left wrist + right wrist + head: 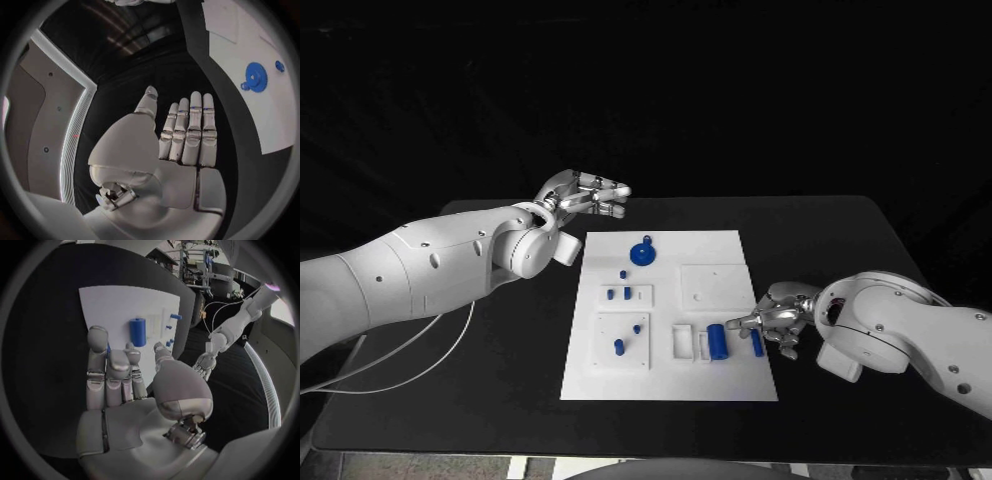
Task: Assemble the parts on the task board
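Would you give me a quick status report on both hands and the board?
Left hand open, off the task board. Right hand at its edge over a small blue part, grip unclear. Blue cylinder untouched.

Left hand (583,195) and right hand (777,317) empty, left fingers extended, right curled.

Robotics lab: black table (877,260) with white task board (733,385), dark backdrop, equipment racks (200,267) and cables (209,307) behind.

The task board (711,385) lies mid-table (473,400), gear (643,254) at its far end (cylinder (717,342) nearer).
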Robot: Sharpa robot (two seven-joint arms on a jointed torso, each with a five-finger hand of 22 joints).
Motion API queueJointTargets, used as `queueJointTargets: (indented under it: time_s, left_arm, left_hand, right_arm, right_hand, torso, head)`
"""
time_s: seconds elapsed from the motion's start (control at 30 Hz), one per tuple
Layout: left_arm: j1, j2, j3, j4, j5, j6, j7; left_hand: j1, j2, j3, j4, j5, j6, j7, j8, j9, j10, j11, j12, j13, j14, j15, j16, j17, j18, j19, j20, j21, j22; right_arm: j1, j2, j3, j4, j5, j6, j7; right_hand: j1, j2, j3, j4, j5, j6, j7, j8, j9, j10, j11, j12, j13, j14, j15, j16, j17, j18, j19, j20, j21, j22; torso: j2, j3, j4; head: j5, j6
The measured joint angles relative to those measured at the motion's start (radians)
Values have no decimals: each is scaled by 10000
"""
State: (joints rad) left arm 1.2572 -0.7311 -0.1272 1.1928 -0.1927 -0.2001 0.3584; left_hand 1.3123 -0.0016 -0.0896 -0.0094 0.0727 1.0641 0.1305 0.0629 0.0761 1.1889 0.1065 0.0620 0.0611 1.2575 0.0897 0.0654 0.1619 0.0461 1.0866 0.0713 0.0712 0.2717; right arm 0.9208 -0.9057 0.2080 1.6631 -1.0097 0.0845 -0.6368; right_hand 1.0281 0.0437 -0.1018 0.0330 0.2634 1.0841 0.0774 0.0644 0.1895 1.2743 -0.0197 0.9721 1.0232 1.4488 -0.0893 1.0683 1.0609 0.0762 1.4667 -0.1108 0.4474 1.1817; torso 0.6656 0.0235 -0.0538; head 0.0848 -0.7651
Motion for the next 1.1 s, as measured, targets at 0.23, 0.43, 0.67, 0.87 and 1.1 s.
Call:
queueJointTargets:
  time_s: [0.23, 0.43, 0.67, 0.87, 1.1]
  left_arm:
    - [-1, -9, 0, 58, -168, 6, 3]
    - [-2, -35, 0, 110, -266, 9, -1]
    - [-2, -51, 0, 174, -322, 90, -3]
    - [-2, -46, 0, 217, -336, 243, -3]
    - [-2, -37, 0, 230, -341, 379, -3]
  left_hand:
    - [-625, -416, 227, 364, -2, -444, -57, 0, 7, -2, 1, 0, 8, 0, 0, 0, 29, 0, 154, -9, 0, -732]
    - [-686, -477, 358, 389, 92, -478, -91, 0, 19, -210, 63, 0, 7, 0, 0, 0, 39, 1, 198, 19, 0, -976]
    - [-686, -477, 384, 363, 92, -503, -66, 0, 19, -421, 167, 0, 6, 0, 0, 0, 38, 0, 233, 54, 0, -1061]
    - [-685, -477, 384, 363, 92, -514, -55, 0, 18, -420, 167, 0, 5, 0, 0, 0, 55, 1, 269, 18, 0, -1120]
    - [-685, -477, 405, 341, 92, -514, -54, 0, 17, -455, 132, 0, 4, 0, 0, 0, 59, 0, 304, 54, 0, -1171]
  right_arm:
    - [1, 364, -336, -286, -12, 1, -338]
    - [33, 685, -529, -493, -28, -11, -435]
    - [69, 1054, -644, -588, -25, -144, -424]
    - [94, 1237, -739, -690, -15, -315, -360]
    - [122, 1398, -847, -798, -21, -460, -245]
  right_hand:
    - [-53, 159, -275, 93, 0, -269, 49, 0, -39, -1, 1, -1, 58, 7, 8, 1, 18, -1, 0, 1, 0, 153]
    - [-53, 159, -389, 12, 0, -512, 120, 72, -75, 0, 1, -2, 51, 36, 36, 1, 18, 1, -25, 26, -129, 208]
    - [-53, 158, -386, 9, 0, -513, 121, 69, -74, 0, 1, -7, 51, 36, 36, 1, 18, 1, 0, 77, -141, 267]
    - [70, 220, -232, -307, 155, -530, 102, 69, -58, -74, 75, -179, -128, 36, 37, 1, -38, 1, 0, 77, -295, 289]
    - [256, 243, 355, -775, 195, -544, 87, 71, 622, -75, 74, -179, -128, 35, 37, 1, -38, 0, 0, 77, -410, 370]
  torso:
    - [1, -16, 14]
    - [16, -10, 4]
    - [29, 8, -6]
    - [29, 6, -14]
    - [32, 4, -14]
  head:
    - [52, -43]
    - [97, -72]
    - [139, -102]
    - [167, -98]
    - [196, -93]
